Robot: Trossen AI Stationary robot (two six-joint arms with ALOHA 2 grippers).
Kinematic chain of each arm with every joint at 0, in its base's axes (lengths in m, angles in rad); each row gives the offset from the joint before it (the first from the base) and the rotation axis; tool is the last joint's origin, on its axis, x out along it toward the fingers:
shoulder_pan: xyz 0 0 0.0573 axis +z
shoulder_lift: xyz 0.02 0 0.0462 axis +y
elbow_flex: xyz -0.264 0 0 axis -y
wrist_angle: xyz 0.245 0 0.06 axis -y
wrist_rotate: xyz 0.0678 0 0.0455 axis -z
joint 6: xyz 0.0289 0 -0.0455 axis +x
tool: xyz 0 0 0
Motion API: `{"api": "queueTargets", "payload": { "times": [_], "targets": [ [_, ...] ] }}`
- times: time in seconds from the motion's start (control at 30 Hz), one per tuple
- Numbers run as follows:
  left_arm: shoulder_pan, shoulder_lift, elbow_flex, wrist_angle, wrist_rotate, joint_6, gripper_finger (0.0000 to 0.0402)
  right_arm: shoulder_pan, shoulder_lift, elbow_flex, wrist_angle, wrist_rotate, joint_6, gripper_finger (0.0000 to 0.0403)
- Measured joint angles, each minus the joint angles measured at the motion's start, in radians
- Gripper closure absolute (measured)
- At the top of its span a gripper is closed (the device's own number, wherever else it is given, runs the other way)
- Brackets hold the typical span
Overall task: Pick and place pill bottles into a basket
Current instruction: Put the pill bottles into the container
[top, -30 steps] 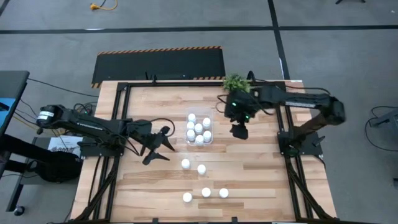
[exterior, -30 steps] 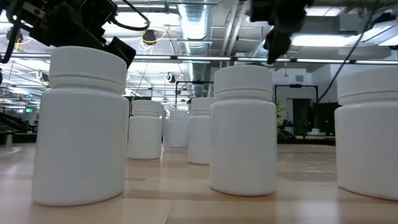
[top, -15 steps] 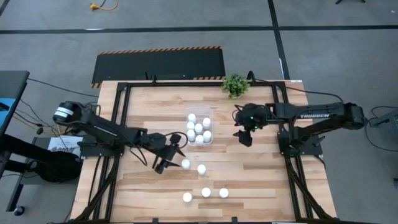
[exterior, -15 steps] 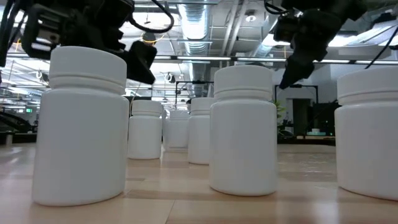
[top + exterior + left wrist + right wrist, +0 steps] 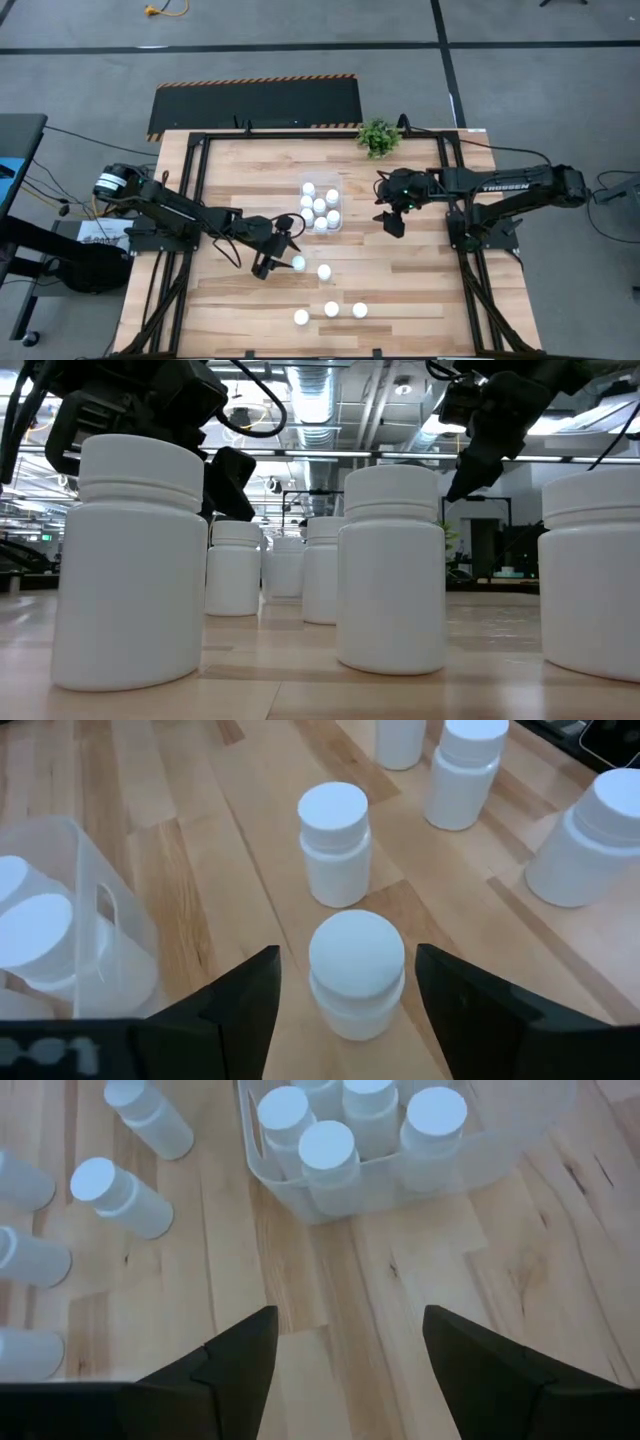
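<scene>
The clear basket stands mid-table with several white pill bottles in it. Several more bottles stand loose on the wood nearer the front edge. My left gripper is open and low. Its fingers stand on either side of the nearest loose bottle, also visible from above, with gaps on both sides and no touch. A second bottle stands just beyond it. My right gripper hangs open above bare wood to the right of the basket, nothing between its fingers.
A small green potted plant stands at the far edge. Black frame rails run along the table's left and right sides. Three bottles stand in a row near the front edge. Bare wood lies right of the basket.
My left gripper has gone down and toward the table's right and near edge, up to the loose bottle, and now straddles it. My right gripper has come down and toward the near edge, away from the plant. No bottle has moved.
</scene>
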Motion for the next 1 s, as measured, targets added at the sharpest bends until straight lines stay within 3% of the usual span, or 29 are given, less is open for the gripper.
{"api": "queueTargets", "payload": {
  "times": [0.33, 1.0],
  "targets": [
    [0.002, 0.000, 0.000, -0.001, -0.001, -0.024, 0.0129, 0.000, 0.000, 0.000, 0.000, 0.000, -0.001, 0.0158],
    [0.014, -0.001, -0.001, -0.017, 0.006, -0.058, 0.0127, 0.000, 0.000, 0.001, 0.000, -0.001, -0.003, 0.0158]
  ]
}}
